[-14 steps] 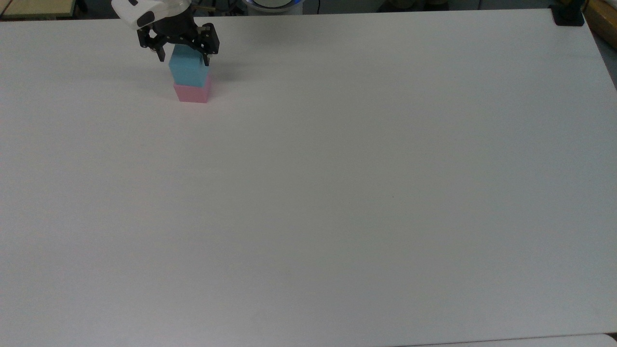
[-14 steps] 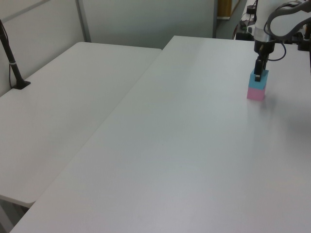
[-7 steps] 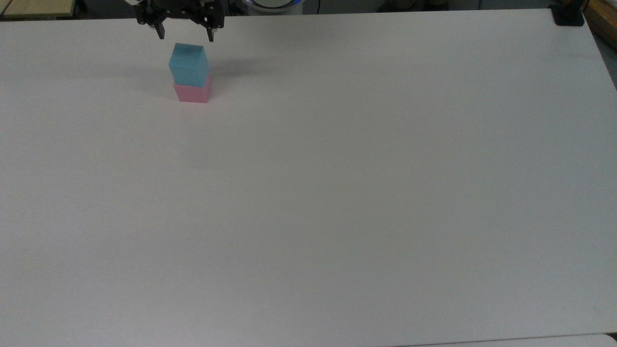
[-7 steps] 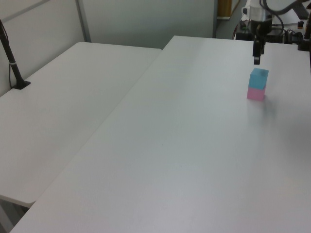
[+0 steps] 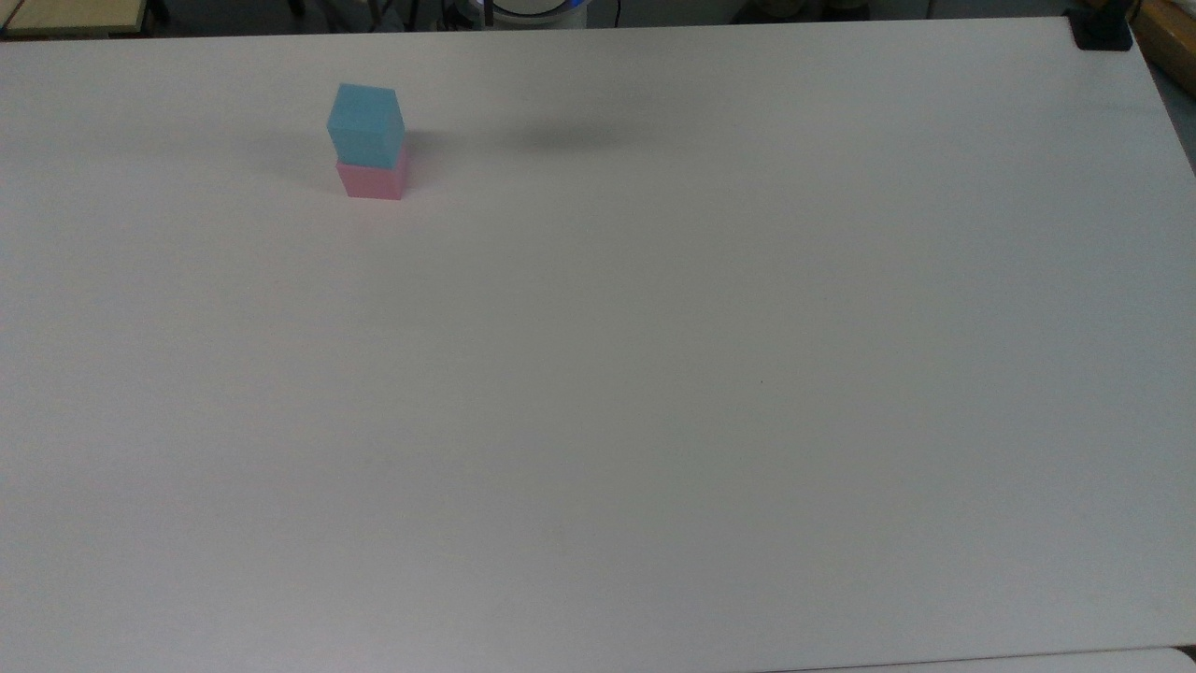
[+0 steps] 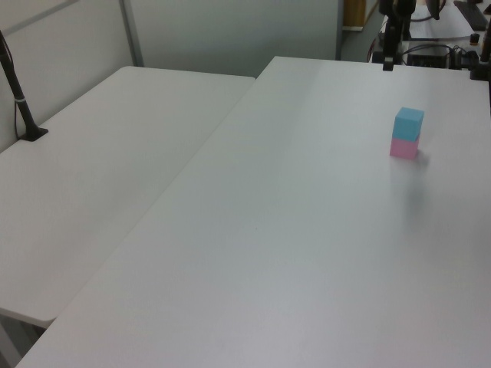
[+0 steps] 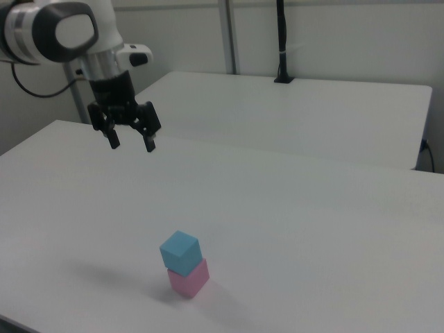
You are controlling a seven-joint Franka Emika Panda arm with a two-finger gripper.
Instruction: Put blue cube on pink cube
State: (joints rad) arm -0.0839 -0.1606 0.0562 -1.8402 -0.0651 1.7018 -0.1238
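Observation:
The blue cube rests on top of the pink cube near the far left of the table in the top view. The same stack shows as blue cube over pink cube in the left view, and as blue cube over pink cube in the right view. My gripper hangs open high above the table, well up and to the right view's left of the stack, with nothing between its fingers. In the left view the gripper sits near the top edge.
The white table spreads wide around the stack. A second white table adjoins it on the left view's left, with a black pole clamped at its edge. A black clamp sits at the top view's far right corner.
The gripper let go of the blue cube, rose up and left the top view. The blue cube stays on the pink cube.

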